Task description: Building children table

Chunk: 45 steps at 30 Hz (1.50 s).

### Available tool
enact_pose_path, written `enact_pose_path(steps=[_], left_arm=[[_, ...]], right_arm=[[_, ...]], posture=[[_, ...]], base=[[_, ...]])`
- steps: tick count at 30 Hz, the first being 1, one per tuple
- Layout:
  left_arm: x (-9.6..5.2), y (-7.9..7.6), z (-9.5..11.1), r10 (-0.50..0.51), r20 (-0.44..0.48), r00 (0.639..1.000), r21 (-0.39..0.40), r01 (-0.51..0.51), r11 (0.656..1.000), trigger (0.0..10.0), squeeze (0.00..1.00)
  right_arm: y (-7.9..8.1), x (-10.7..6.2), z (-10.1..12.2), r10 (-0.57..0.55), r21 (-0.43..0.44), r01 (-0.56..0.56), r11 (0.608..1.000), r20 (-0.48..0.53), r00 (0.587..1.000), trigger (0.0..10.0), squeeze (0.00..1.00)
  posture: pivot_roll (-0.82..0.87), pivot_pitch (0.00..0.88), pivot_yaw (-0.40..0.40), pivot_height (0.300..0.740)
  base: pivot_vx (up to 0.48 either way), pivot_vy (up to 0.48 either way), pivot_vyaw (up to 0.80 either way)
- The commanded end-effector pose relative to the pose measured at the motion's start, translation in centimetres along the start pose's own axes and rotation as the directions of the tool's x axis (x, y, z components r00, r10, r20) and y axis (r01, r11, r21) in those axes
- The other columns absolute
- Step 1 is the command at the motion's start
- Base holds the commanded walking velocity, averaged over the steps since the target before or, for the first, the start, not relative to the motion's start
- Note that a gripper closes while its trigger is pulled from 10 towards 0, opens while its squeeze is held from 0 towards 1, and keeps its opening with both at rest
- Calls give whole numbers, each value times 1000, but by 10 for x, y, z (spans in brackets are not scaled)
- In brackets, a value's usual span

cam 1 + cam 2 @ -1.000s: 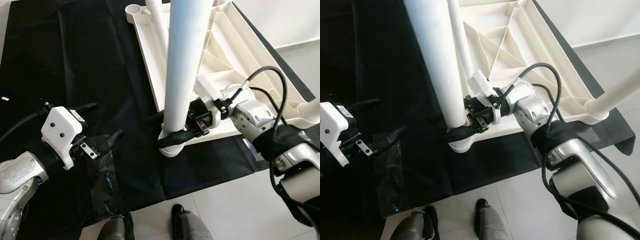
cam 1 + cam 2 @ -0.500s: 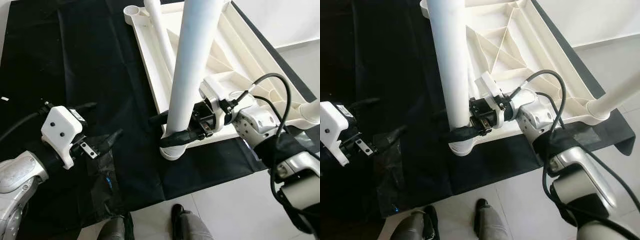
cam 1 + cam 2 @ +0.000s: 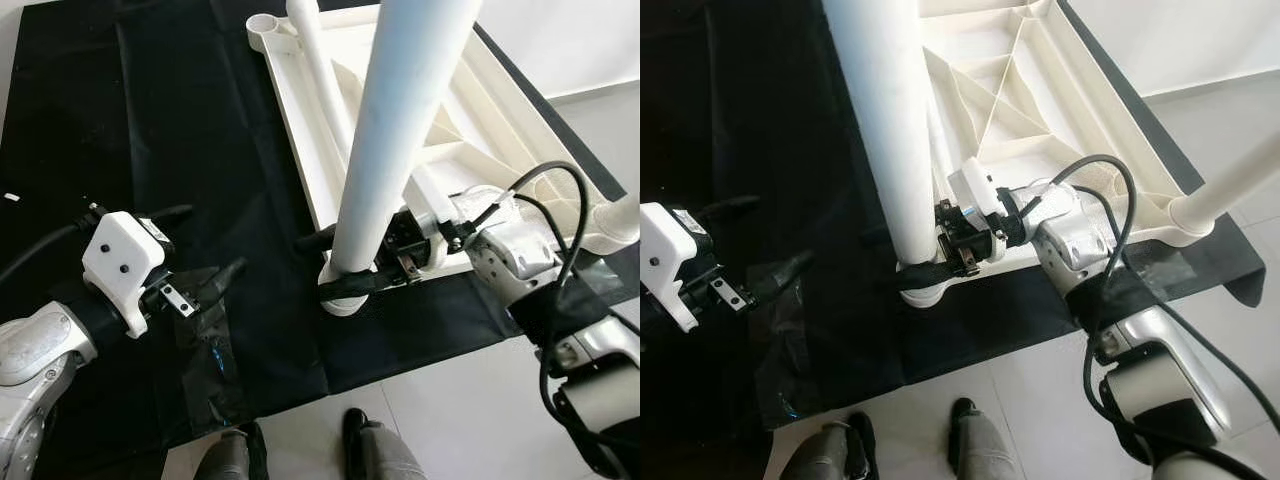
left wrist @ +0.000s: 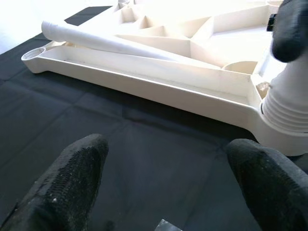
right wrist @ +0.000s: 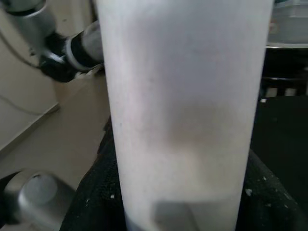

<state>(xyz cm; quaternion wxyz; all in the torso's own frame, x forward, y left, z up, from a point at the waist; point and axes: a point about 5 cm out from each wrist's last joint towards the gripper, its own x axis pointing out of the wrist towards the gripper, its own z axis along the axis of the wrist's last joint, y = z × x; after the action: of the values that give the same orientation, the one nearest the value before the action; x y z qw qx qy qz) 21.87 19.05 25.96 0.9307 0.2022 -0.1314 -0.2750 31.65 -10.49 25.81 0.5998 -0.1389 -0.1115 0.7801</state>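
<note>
I see a black sheet (image 3: pixel 170 130) spread over a table on the pale tiled floor (image 3: pixel 470 410), and on it lies the white plastic tabletop (image 3: pixel 470 110), flipped so its ribbed underside faces up, running away from me toward the right. From its near corner socket (image 3: pixel 340 298) a thick white table leg (image 3: pixel 400 130) rises steeply toward my camera, tilted a little to the right. A thinner-looking white leg (image 3: pixel 320 70) lies flat inside the tray of the tabletop, reaching up to the far corner socket (image 3: pixel 263 22), and another leg (image 3: pixel 1230 185) sticks out from the right-hand corner. My right gripper (image 3: pixel 345 262) sits low on the standing leg just above the socket, its jaws closed around the leg's base, one black finger in front and one behind; in the right wrist view the leg (image 5: pixel 185 110) stands between the two black fingers (image 5: pixel 96 202). My left gripper (image 3: pixel 205 255) hovers over the sheet well to the left of that corner, jaws spread apart and holding nothing, pointed toward the tabletop edge (image 4: pixel 144 86). A crumpled bit of clear plastic film (image 3: pixel 205 350) lies on the sheet below it, though I can't make it out well. At the bottom edge I see a person's feet (image 3: pixel 365 445).
</note>
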Motion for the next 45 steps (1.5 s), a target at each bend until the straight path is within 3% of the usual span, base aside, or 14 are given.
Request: enact_pose_path(steps=[1,14,28,29,30,31,32,33,34,35,36,40,43,45], left_arm=[[0,-4,-4,-22,-16,1000,-10,22,1000,10000,0],[1,-3,-4,-20,-13,1000,-7,20,1000,10000,0],[1,-3,-4,-21,-13,1000,-7,21,1000,10000,0],[1,-3,-4,-19,-13,1000,-5,19,1000,10000,0],[1,-3,-4,-19,-13,1000,-5,19,1000,10000,0],[0,-3,-4,-17,-14,1000,-3,17,1000,10000,0],[0,-3,-4,-17,-14,1000,-3,17,1000,10000,0],[-1,-2,-5,-13,-15,1000,-5,13,1000,10000,0],[0,-1,-6,-20,-15,1000,-1,20,1000,10000,0],[0,-1,-6,-20,-15,1000,-1,20,1000,10000,0],[0,-1,-6,-25,-15,1000,2,25,1000,10000,0],[5,2,-5,-38,-2,999,8,38,999,10000,0],[7,4,-4,-40,5,999,12,40,999,10000,0],[10,7,-3,-39,16,999,18,38,999,10000,0]], right_arm=[[13,5,-28,18,131,-11,991,-50,999,10000,0],[10,3,-23,-72,161,70,985,8,997,10000,0],[15,11,-37,-114,125,139,982,-187,976,10000,0],[7,16,-44,-355,152,403,902,-269,896,10000,0],[7,16,-44,-355,152,403,902,-269,896,10000,0],[1,15,-49,-624,144,691,708,-331,708,10000,0],[1,15,-49,-624,144,691,708,-331,708,10000,0],[16,17,-55,-769,134,850,509,-374,519,10000,0],[30,17,-56,-843,121,928,351,-392,370,10000,0],[30,17,-56,-843,121,928,351,-392,370,10000,0],[40,18,-56,-869,117,952,282,-390,305,10000,0],[42,21,-54,-902,101,966,236,-347,257,10000,0],[41,22,-54,-914,98,968,229,-321,249,10000,0],[37,30,-53,-929,103,961,256,-249,274,10000,0]], posture=[[-103,373,-42,740],[-107,366,-40,740],[-110,360,-44,740],[-114,357,-65,740],[-114,357,-65,740],[-117,352,-68,740],[-117,352,-68,740],[-111,345,-47,740],[-116,340,-37,740],[-116,340,-37,740],[-119,335,-34,740],[-122,309,-22,740],[-122,300,-16,740],[-122,288,-6,740]], base=[[0,0,0],[0,0,0],[0,0,0],[0,0,0],[0,0,0],[0,0,0],[0,0,0],[0,0,0],[0,0,0],[0,0,0],[0,0,0],[0,0,0],[0,0,0],[0,0,0]])
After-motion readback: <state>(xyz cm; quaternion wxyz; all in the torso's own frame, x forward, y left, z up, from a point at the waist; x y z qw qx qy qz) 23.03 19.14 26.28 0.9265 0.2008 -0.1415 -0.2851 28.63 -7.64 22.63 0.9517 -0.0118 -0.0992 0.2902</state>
